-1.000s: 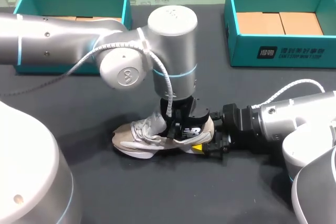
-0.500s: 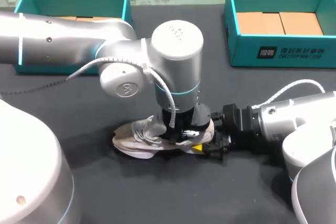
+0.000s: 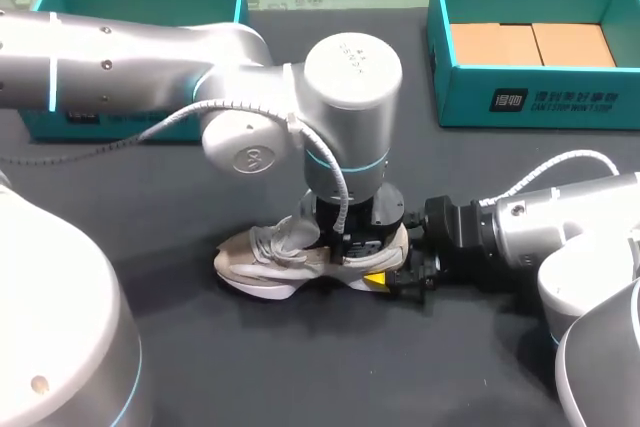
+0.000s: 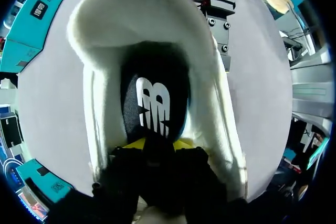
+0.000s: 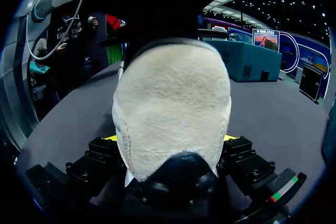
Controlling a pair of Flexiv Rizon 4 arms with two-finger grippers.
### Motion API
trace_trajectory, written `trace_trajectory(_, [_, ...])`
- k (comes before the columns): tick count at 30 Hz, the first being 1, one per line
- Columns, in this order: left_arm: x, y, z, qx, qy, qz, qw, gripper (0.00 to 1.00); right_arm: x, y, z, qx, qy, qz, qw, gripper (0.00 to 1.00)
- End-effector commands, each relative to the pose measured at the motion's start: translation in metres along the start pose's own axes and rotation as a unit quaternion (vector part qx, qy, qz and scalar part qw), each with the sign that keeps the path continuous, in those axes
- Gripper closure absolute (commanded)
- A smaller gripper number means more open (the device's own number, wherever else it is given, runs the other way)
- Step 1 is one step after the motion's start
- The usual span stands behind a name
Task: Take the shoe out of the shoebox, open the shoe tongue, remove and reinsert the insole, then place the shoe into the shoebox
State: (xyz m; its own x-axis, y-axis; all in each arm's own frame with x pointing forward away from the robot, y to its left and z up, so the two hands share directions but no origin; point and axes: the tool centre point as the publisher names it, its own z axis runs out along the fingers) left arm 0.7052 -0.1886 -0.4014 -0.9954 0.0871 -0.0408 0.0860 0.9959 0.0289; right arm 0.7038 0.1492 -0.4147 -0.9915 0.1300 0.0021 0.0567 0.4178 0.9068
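Now lower than a second ago, the left hand (image 4: 152, 144) has sunk into the mouth of the shoe (image 3: 265, 269), right down at the insole (image 4: 153, 103). I judge the insole step is in hand, with the pull-out likely next. That hand is nearly closed, not spread. The right hand (image 5: 170, 139) is pressed on the heel from both sides, steadying the shoe, which sits on the desk (image 3: 200, 367), well apart from the teal shoebox (image 3: 540, 99) at the far right.
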Motion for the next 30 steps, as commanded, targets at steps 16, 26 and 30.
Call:
trace_trajectory(16, [-0.004,0.016,0.0,0.112,0.09,0.024,0.989,1.0,0.001,0.001,0.0,0.003,0.0,0.0,1.0,1.0])
trace_trajectory(26, [0.002,0.021,-0.02,0.189,0.123,0.054,0.973,1.0,0.001,0.001,0.0,0.003,0.0,0.0,1.0,1.0])
trace_trajectory(30, [0.007,0.02,-0.028,0.216,0.13,0.07,0.965,1.0,0.001,0.001,0.0,0.003,0.0,0.0,1.0,1.0])
